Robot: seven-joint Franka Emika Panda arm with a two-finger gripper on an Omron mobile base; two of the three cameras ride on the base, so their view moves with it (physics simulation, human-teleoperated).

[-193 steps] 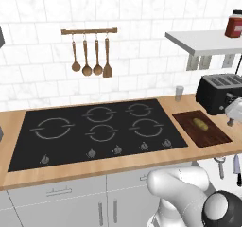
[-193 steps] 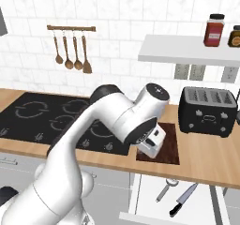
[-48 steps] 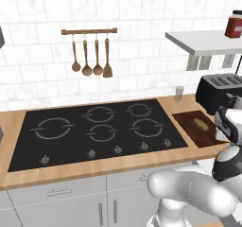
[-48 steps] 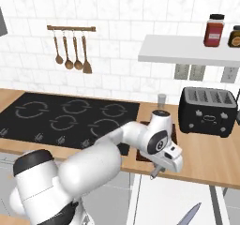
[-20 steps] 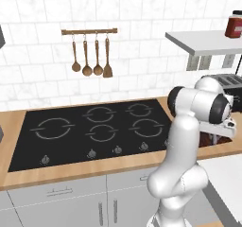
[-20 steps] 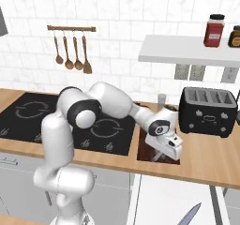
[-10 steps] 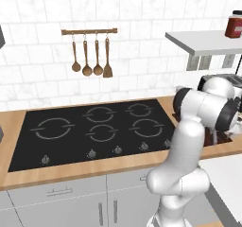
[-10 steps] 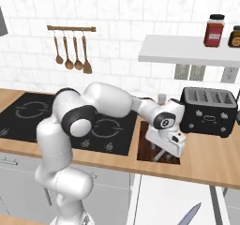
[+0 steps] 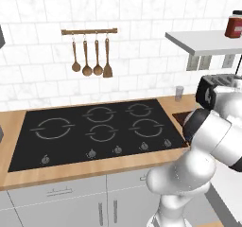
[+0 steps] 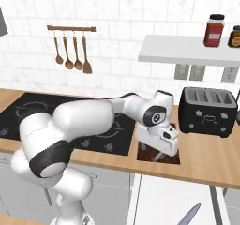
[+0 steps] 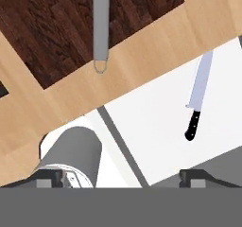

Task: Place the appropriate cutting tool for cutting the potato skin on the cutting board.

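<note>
From my gripper (image 11: 120, 176), open and holding nothing, I look down on a kitchen knife (image 11: 197, 97) lying in the drawer below the tabletop (image 11: 142, 56). Beyond it the peeler's (image 11: 100, 27) handle rests on the cutting board (image 11: 52, 27), where I'd judge it belongs for skinning

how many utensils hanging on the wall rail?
4. All hang side by side from the wooden rail above the cooktop: three spoons, then a spatula at the right end.
</note>
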